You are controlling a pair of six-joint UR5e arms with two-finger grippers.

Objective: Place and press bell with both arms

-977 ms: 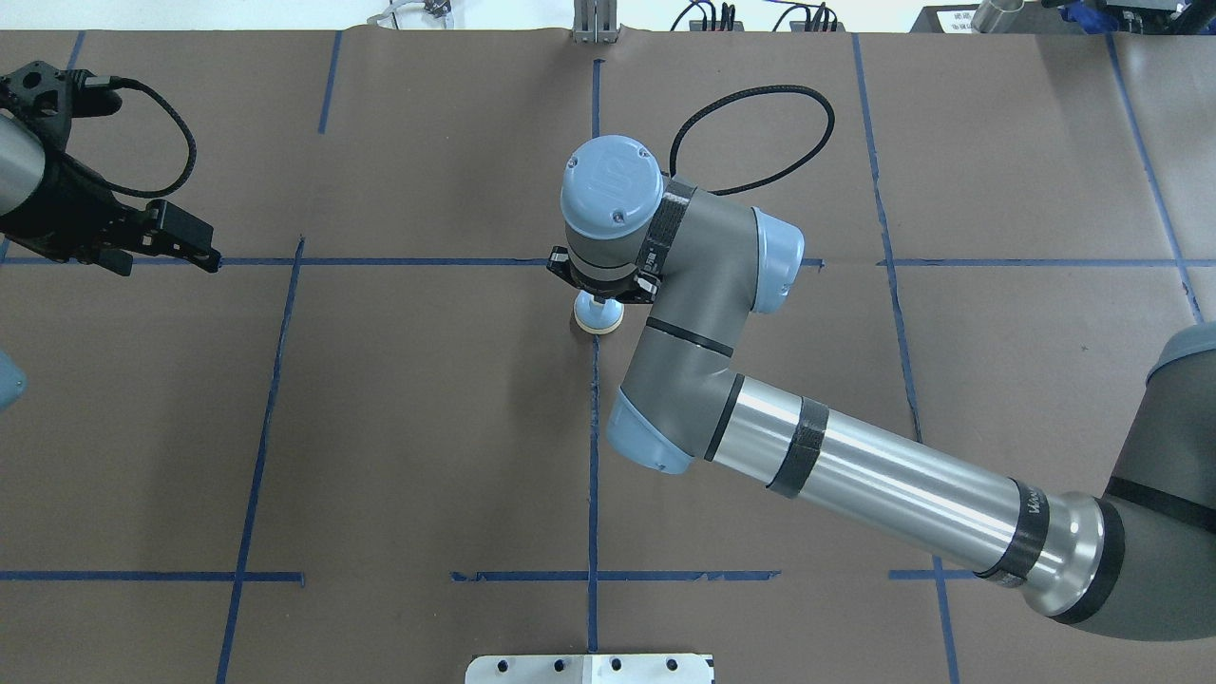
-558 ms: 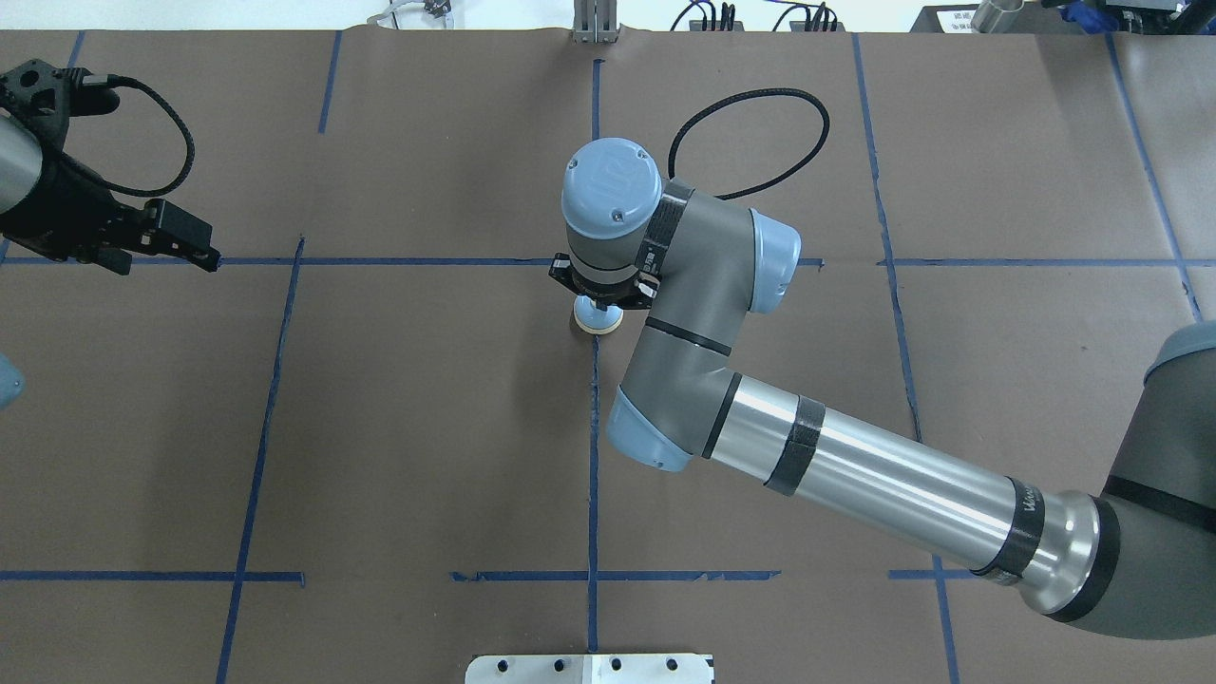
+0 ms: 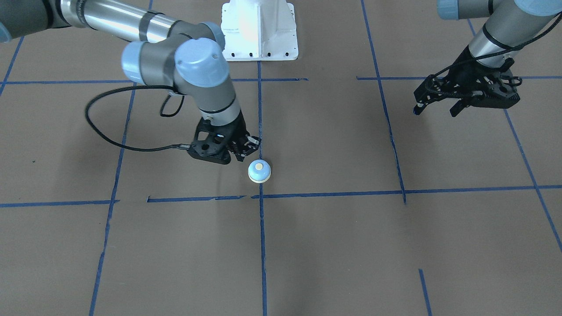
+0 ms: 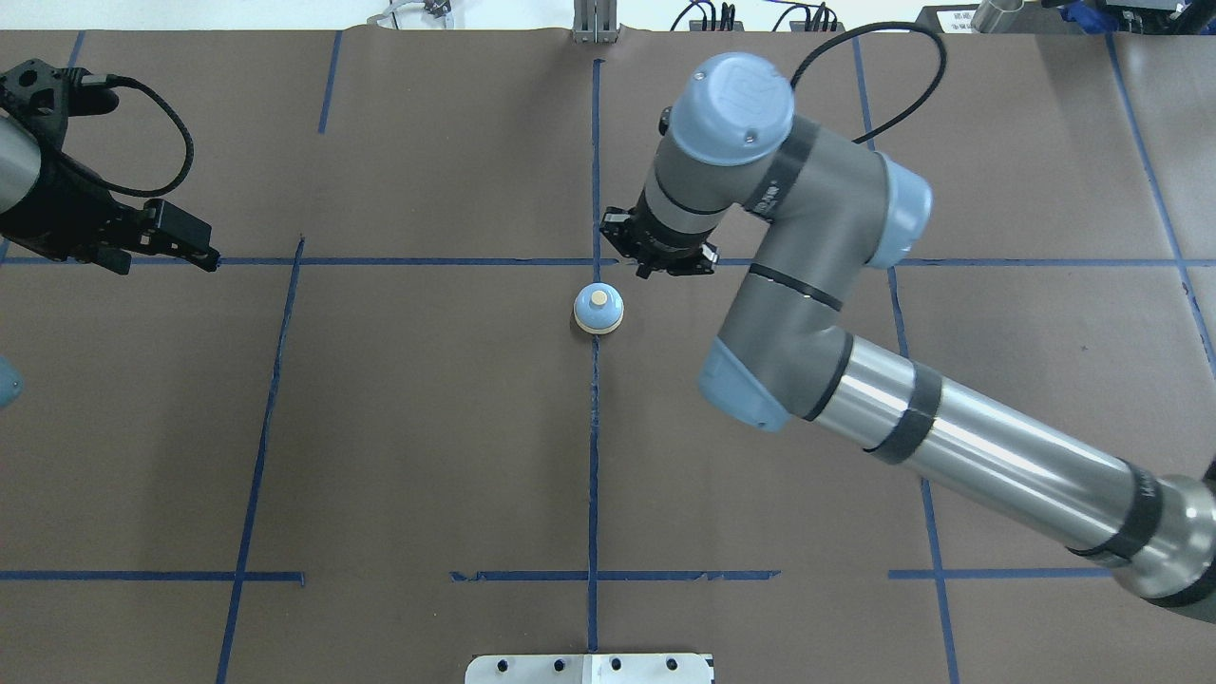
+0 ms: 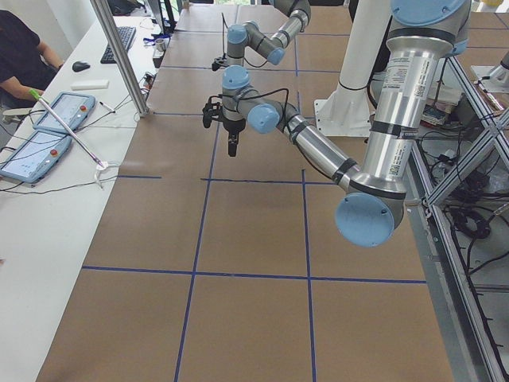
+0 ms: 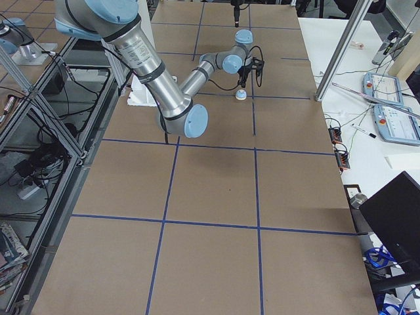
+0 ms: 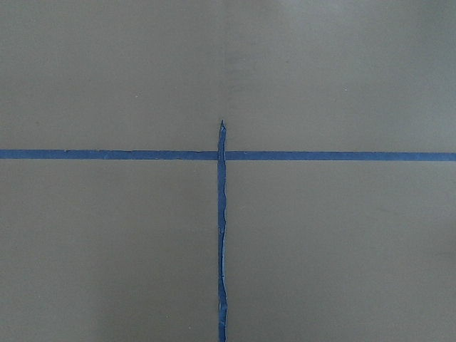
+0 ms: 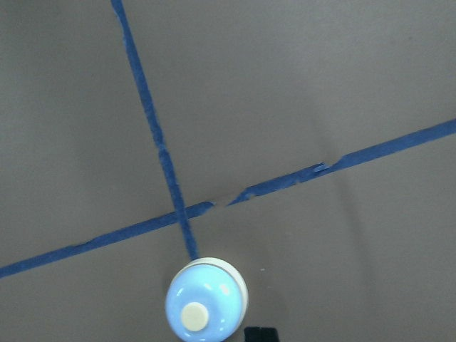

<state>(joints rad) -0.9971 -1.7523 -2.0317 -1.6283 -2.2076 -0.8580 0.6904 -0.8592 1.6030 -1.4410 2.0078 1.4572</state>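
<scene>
Right gripper (image 3: 248, 149) is backing off the bell (image 4: 598, 310), wrist pointing down, jaws shut, where a second ago it was sitting over it. I'm reading the pressing as done: the bell is standing free on the blue tape line (image 4: 594, 427) at overhead centre. Left gripper (image 4: 188, 239), jaws apart, is waiting at the far left edge.

The bell (image 8: 206, 306) stands upright on brown paper (image 8: 320, 85), just below crossed blue tape (image 8: 182, 214).

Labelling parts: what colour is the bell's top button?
The button is cream; right wrist view shows it best.
</scene>
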